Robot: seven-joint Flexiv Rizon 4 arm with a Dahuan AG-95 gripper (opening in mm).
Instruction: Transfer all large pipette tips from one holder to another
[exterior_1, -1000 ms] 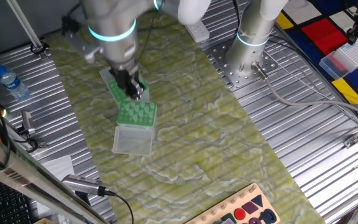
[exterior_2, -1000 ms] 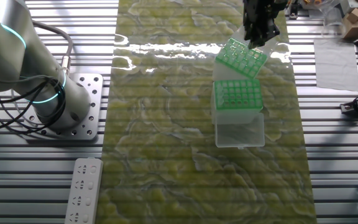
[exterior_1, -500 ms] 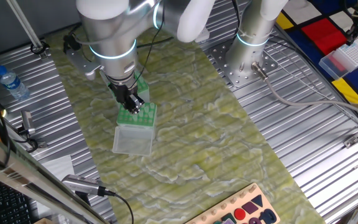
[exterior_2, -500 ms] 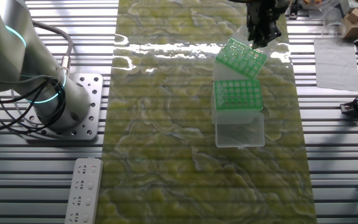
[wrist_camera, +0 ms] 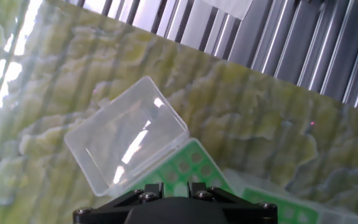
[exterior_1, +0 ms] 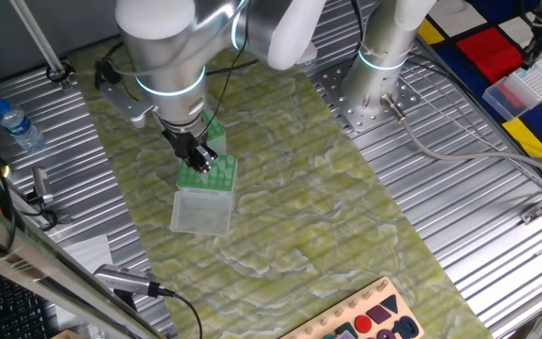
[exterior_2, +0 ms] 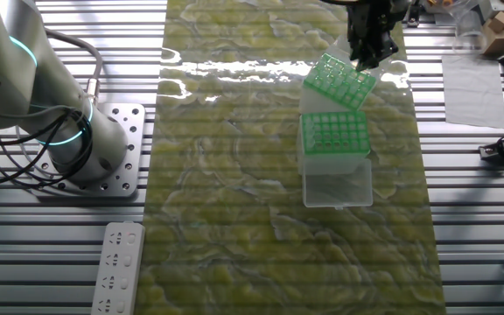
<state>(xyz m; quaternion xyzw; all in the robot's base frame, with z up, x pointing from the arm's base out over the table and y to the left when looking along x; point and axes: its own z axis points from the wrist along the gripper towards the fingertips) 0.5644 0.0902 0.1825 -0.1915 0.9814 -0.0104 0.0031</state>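
Other fixed view, upper right: gripper [exterior_2: 367,54] hovered over tilted tip holder [exterior_2: 339,79], grip state unclear; best centred squarely above one large pipette tip

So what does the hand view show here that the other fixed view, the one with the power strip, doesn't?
Only the hand view shows the clear hinged lid close up, lying open on the mat.
Only the other fixed view shows the gripper from outside above the tilted green rack, a second green rack, the arm's base and the power strip.
Both show the green rack and the yellow-green mat.
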